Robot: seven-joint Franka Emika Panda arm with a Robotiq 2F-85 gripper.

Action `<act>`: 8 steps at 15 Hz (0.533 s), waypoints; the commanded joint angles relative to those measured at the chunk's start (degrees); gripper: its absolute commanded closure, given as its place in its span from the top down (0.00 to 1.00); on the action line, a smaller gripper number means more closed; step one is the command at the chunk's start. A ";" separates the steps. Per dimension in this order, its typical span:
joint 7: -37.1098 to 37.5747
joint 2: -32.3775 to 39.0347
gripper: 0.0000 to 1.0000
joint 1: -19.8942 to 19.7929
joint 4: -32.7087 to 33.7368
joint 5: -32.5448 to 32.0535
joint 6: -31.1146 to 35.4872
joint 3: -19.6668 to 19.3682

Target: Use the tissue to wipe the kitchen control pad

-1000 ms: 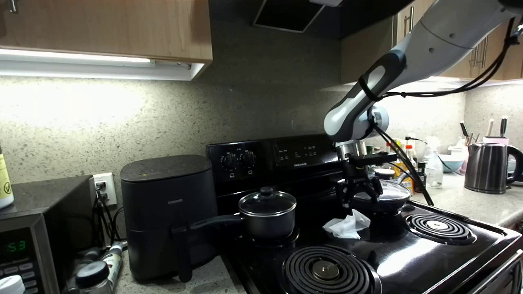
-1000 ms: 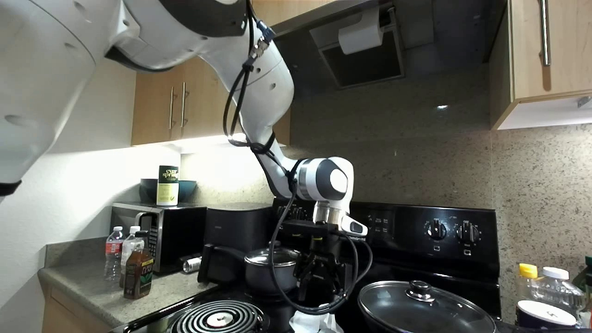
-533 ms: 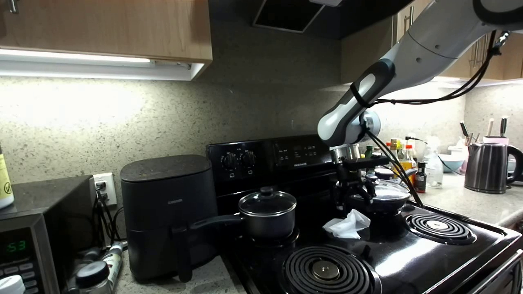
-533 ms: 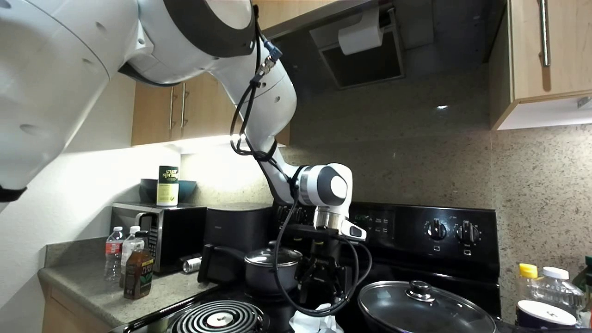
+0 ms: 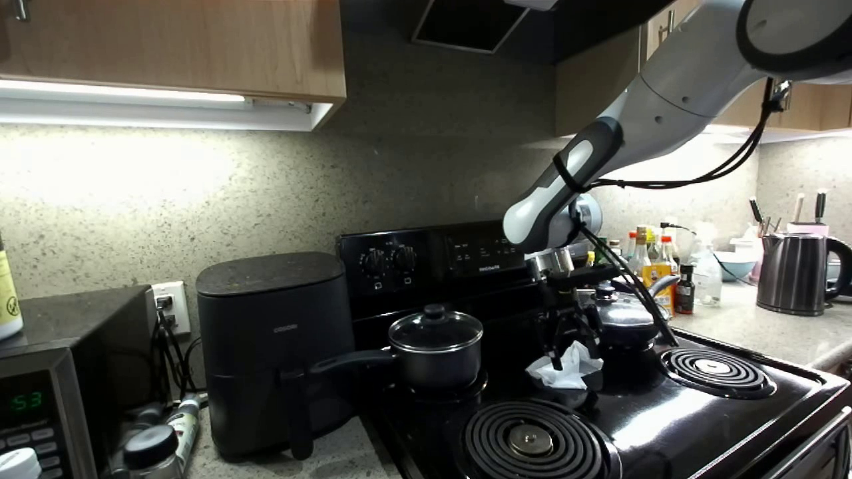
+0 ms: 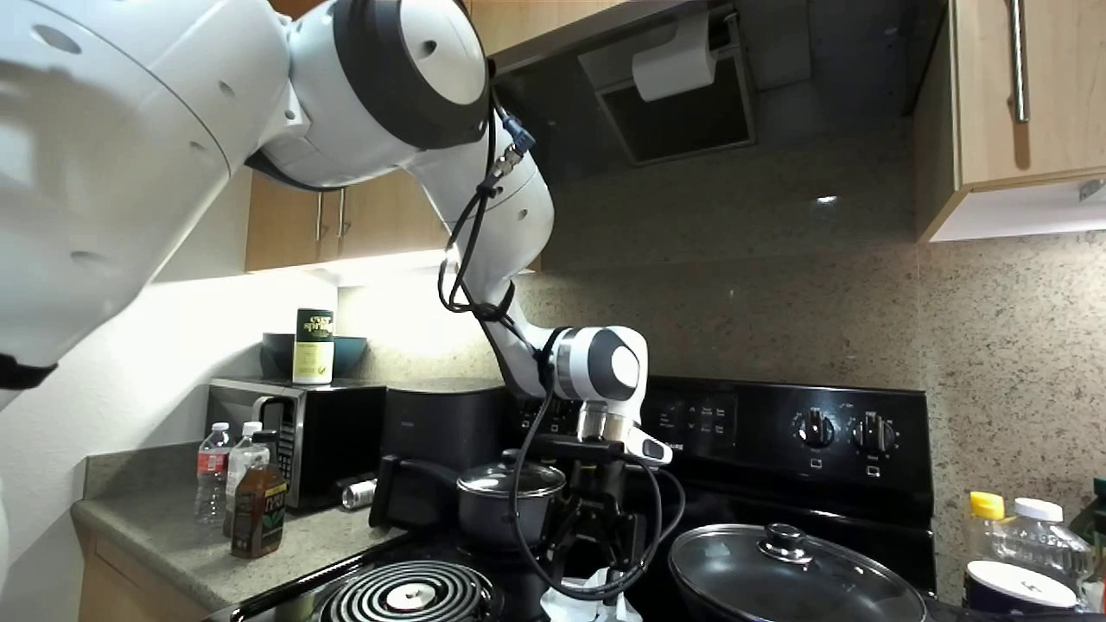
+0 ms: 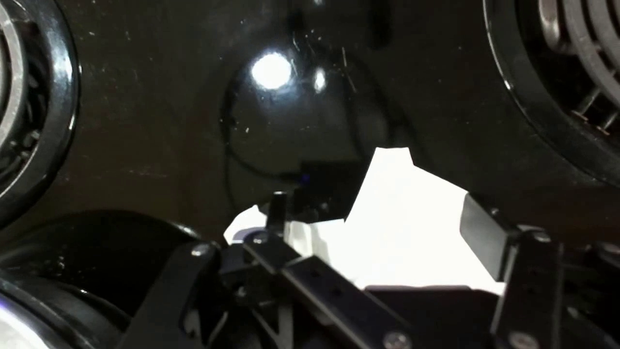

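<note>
Though crumpled, apparently all-white tissue (image 7: 407, 230)

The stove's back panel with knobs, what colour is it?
Glossy black; the back panel shows best in an exterior view.

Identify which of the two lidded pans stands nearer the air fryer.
The deep saucepan, its long handle pointing toward the air fryer; the wider pan sits on the far side of the tool.

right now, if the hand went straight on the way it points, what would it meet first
Likely the tissue: the open hand points down at it. Whether the fingers touch it is unclear.
</note>
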 commanded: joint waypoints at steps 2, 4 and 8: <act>2.29 2.85 0.53 1.80 4.34 -3.07 -3.47 0.04; 2.00 3.39 0.41 2.10 5.32 -3.65 -3.95 0.20; 1.38 4.37 0.15 2.26 6.91 -4.14 -4.82 0.37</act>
